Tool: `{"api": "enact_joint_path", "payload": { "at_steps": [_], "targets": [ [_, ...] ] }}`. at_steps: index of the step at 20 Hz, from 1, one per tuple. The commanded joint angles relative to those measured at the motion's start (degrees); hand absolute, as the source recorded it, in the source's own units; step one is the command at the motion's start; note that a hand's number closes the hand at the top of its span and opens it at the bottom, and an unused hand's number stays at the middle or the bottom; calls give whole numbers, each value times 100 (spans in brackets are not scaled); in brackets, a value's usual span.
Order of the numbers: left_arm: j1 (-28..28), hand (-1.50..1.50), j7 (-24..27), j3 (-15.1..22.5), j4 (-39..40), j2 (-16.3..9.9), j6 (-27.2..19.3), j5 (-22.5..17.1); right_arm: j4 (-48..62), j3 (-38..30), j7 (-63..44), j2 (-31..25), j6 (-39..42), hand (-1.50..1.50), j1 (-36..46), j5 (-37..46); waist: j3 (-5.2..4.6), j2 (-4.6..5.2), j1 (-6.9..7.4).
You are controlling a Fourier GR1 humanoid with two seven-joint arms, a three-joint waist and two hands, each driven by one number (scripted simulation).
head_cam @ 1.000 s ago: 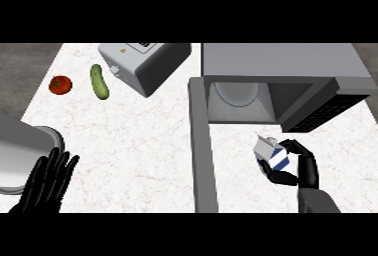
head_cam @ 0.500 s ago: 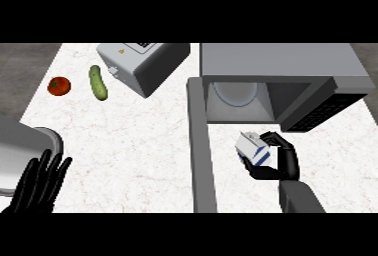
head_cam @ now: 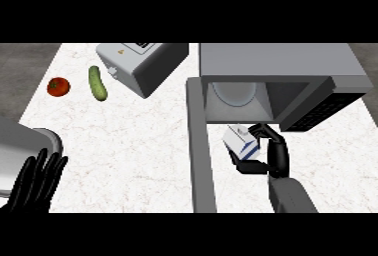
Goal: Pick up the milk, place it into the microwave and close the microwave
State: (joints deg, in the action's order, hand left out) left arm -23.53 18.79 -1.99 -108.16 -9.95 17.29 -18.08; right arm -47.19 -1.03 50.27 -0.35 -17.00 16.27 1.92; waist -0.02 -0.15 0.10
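The milk (head_cam: 240, 139) is a small white carton with a blue band. My right hand (head_cam: 260, 152) is shut on it, fingers curled round its right side. It hangs tilted just in front of the mouth of the grey microwave (head_cam: 275, 59). The microwave stands open, with a pale round turntable (head_cam: 235, 93) showing inside. Its door (head_cam: 199, 150) swings out toward me as a long grey panel left of the milk. My left hand (head_cam: 35, 182) rests open at the lower left, fingers up.
A toaster (head_cam: 139, 64) stands at the back, left of the microwave. A cucumber (head_cam: 97, 83) and a tomato (head_cam: 58, 86) lie at the far left. A grey pot (head_cam: 21, 146) sits at the left edge above my left hand.
My right hand has carried the milk up and to the left, from the counter's right side to the microwave's opening. The left hand has drifted slightly left.
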Motion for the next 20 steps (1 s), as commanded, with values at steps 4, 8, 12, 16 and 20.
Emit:
{"api": "enact_joint_path", "payload": {
  "at_steps": [4,8,12,16,20],
  "targets": [
    [4,-150,70,-505,224,-187,498,-319,-656,198,-975,27,-708,150,210,231,0,8,13],
    [425,-150,-430,-363,118,-7,118,-147,-462,210,-1392,-285,-811,150,732,275,2,15,18],
    [494,-150,4,-406,678,-5,437,45,404,137,-1566,27,-1338,150,1442,512,2,27,52],
    [601,-150,-354,-470,411,-7,274,-182,1244,112,-2094,-505,-1424,150,2263,926,3,48,107],
    [447,-150,-375,-330,281,17,428,-152,2303,-206,-2115,-633,-1856,150,3070,1034,10,83,232]
  ]
}}
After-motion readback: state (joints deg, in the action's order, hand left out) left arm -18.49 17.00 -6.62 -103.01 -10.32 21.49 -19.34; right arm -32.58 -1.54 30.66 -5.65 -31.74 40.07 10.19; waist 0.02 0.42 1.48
